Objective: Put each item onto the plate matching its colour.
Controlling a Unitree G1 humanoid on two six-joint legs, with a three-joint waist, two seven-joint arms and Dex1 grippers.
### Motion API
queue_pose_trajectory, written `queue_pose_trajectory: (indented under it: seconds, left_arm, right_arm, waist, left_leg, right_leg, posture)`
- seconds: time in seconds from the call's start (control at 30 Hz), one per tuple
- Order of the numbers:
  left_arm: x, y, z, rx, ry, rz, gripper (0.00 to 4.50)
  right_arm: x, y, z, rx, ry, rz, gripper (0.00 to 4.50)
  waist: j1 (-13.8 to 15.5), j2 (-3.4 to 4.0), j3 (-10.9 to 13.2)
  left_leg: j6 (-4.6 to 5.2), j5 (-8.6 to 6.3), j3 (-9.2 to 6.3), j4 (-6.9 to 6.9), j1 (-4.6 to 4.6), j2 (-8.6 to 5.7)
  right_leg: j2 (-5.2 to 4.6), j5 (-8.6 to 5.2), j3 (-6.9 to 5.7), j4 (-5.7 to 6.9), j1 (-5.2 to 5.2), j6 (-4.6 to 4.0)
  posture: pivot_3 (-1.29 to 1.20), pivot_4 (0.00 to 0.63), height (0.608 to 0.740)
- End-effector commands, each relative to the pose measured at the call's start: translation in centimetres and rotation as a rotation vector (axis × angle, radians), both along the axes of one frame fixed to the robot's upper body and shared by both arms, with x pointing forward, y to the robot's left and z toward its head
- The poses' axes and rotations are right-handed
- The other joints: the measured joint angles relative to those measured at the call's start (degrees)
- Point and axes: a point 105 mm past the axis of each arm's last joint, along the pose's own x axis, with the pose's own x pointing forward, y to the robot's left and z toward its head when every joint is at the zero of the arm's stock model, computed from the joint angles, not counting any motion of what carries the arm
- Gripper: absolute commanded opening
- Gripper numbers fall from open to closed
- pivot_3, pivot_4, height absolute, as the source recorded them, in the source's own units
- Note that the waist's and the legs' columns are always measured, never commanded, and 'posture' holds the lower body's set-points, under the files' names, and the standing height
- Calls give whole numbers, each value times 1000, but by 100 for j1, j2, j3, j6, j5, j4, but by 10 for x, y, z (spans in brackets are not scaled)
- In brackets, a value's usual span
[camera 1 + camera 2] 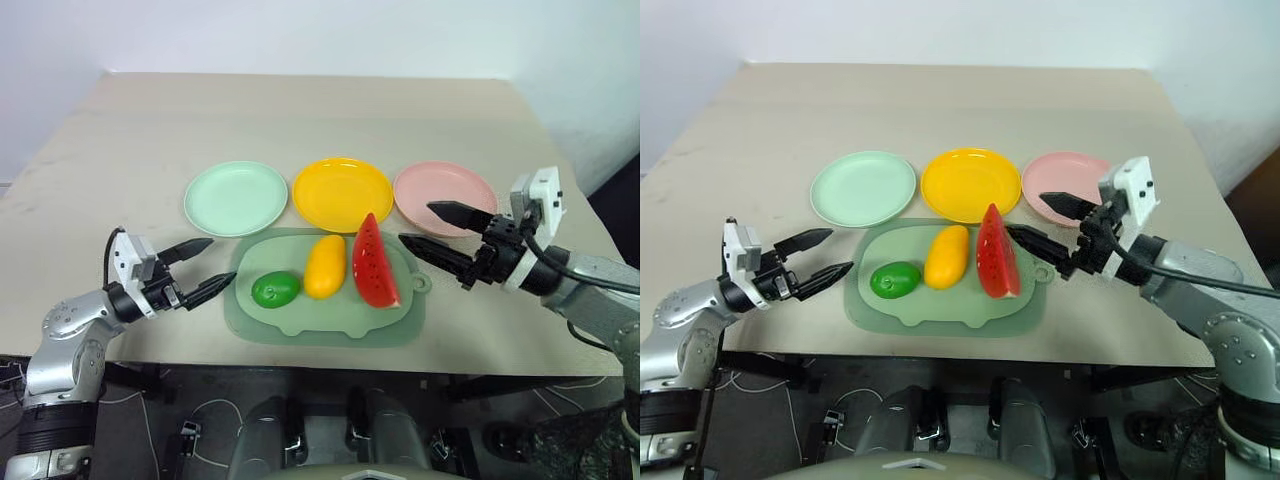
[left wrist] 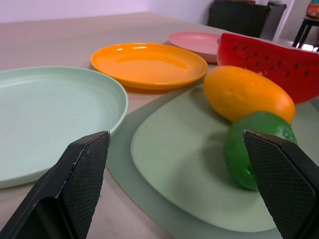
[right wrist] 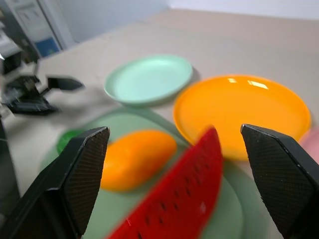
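Nearest you, low in the frame: left gripper (image 1: 205, 268) at lower left, jaws spread, empty, aimed at the green fruit (image 1: 275, 289). Right gripper (image 1: 448, 235) at centre right, fingers wide apart, holding nothing, just right of the watermelon wedge (image 1: 374, 263). At frame centre you have the sage mat (image 1: 325, 325) carrying green fruit, mango (image 1: 325, 266) and wedge, left to right. Beyond it, a row of bare plates: mint plate (image 1: 236, 198), yellow plate (image 1: 342, 193), pink plate (image 1: 440, 190).
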Motion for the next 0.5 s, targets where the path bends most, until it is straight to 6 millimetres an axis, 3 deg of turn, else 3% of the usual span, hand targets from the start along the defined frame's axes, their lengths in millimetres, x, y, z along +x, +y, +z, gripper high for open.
queue_pose_trajectory:
  seconds: [0.03, 0.13, 0.2, 0.33, 0.5]
  left_arm:
    - [-2, -8, 13, 12, -44, -16, 4485]
    - [-2, -12, 13, 19, -40, -18, 4485]
    - [-1, -13, 12, 17, -37, -18, 4485]
    - [2, -16, 12, 12, -37, -20, 4485]
    - [4, -15, 10, 6, -41, -19, 4485]
  right_arm:
    - [3, -3, 2, -5, 61, -38, 4500]
    - [7, 1, -1, -13, 144, -35, 4500]
    - [11, 5, -13, -58, 276, -26, 4500]
    - [16, 18, -6, -27, 358, 18, 4500]
    - [34, 21, -26, -95, 514, -61, 4500]
  waist:
    - [-2, -1, -1]
    - [-13, -1, -1]
    - [-35, 0, -1]
    - [-35, 0, -1]
    - [-18, -1, -2]
  left_leg:
    - [0, 0, 0, 1, 0, -1]
    - [0, 0, 1, 3, 1, -1]
    - [0, 1, 1, 4, 2, 0]
    - [-1, 2, 2, 4, 3, 1]
    - [-1, 2, 4, 7, 1, 1]
  right_leg:
    - [-2, 0, 0, 0, 1, 0]
    - [-1, 1, 0, 2, 3, 1]
    - [0, 1, 1, 5, 3, 1]
    - [2, 1, 1, 9, 0, 1]
    - [2, 8, 1, 13, 1, 12]
  posture:
    - [0, 150, 696]
    - [0, 150, 696]
    - [0, 150, 696]
    - [0, 150, 696]
    - [0, 150, 696]
